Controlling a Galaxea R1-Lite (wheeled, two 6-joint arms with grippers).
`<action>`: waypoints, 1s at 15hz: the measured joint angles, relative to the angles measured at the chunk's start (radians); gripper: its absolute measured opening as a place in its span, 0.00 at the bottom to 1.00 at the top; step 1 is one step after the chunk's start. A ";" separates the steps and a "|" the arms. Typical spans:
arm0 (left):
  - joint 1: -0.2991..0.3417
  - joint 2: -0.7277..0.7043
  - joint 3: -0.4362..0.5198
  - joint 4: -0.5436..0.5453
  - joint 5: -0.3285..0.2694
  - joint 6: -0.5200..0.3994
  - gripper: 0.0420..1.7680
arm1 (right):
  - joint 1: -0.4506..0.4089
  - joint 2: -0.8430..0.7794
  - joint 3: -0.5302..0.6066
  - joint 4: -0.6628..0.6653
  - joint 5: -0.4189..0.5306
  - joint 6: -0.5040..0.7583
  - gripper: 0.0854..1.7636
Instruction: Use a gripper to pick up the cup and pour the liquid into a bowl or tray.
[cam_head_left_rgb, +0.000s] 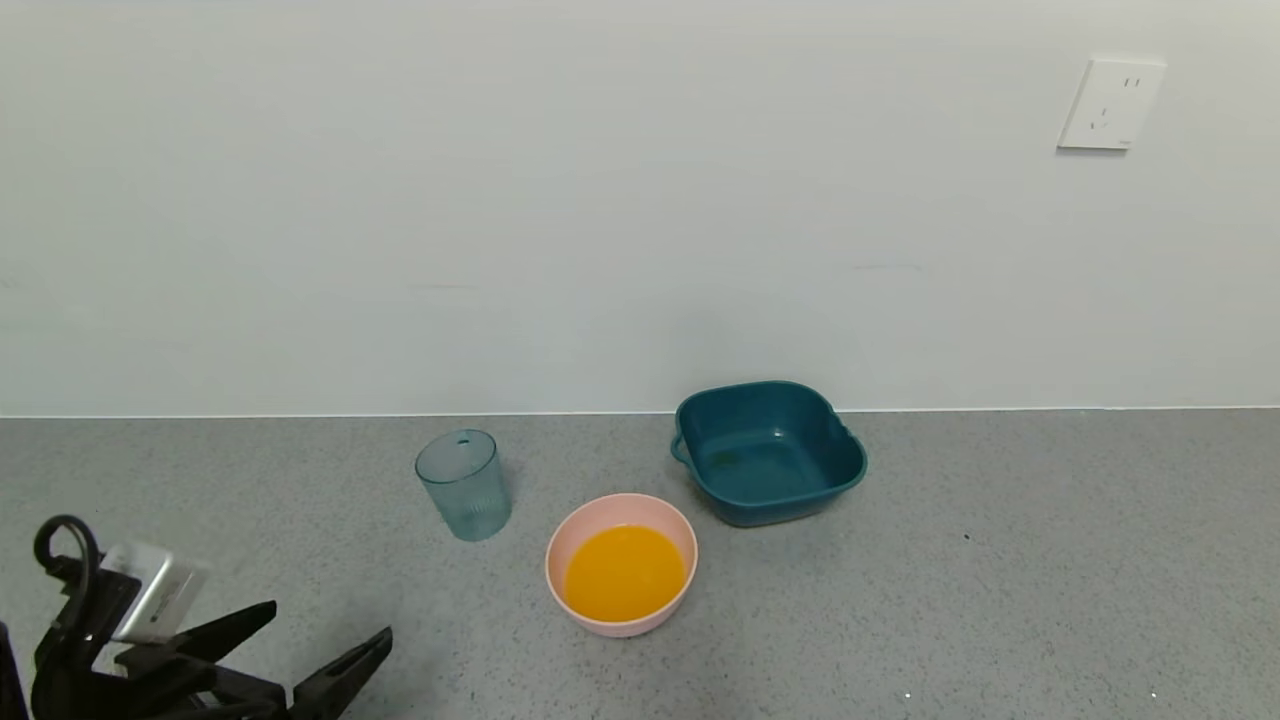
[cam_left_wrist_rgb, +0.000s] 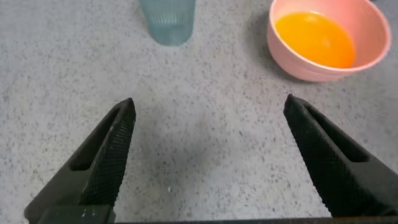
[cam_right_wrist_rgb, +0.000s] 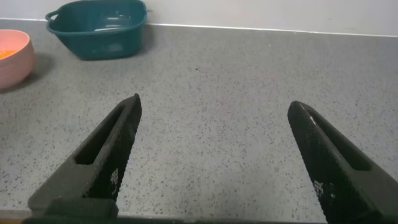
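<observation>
The pale blue-green cup (cam_head_left_rgb: 464, 485) stands upright and empty on the grey counter, left of the pink bowl (cam_head_left_rgb: 572, 540). The bowl holds the orange liquid (cam_head_left_rgb: 624, 572). My left gripper (cam_head_left_rgb: 325, 632) is open and empty at the near left, well short of the cup. In the left wrist view the gripper (cam_left_wrist_rgb: 208, 107) is open over bare counter, with the cup's base (cam_left_wrist_rgb: 166, 22) and the bowl (cam_left_wrist_rgb: 292, 59) with its liquid (cam_left_wrist_rgb: 317, 38) beyond. My right gripper (cam_right_wrist_rgb: 214, 102) is open and empty over bare counter, out of the head view.
A dark teal squarish tray (cam_head_left_rgb: 790, 495) with handles sits behind and right of the bowl, near the wall; it also shows in the right wrist view (cam_right_wrist_rgb: 99, 40), with the bowl's edge (cam_right_wrist_rgb: 15, 65). A wall socket (cam_head_left_rgb: 1110, 104) is high at the right.
</observation>
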 joint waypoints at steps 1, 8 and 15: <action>0.023 -0.034 0.009 0.024 -0.060 0.001 0.97 | 0.000 0.000 0.000 0.000 0.000 0.000 0.97; 0.153 -0.391 -0.004 0.371 -0.240 0.010 0.97 | 0.000 0.000 0.000 0.000 0.000 0.000 0.97; 0.146 -0.837 -0.030 0.742 -0.221 0.006 0.97 | 0.000 0.000 0.000 0.000 0.000 0.000 0.97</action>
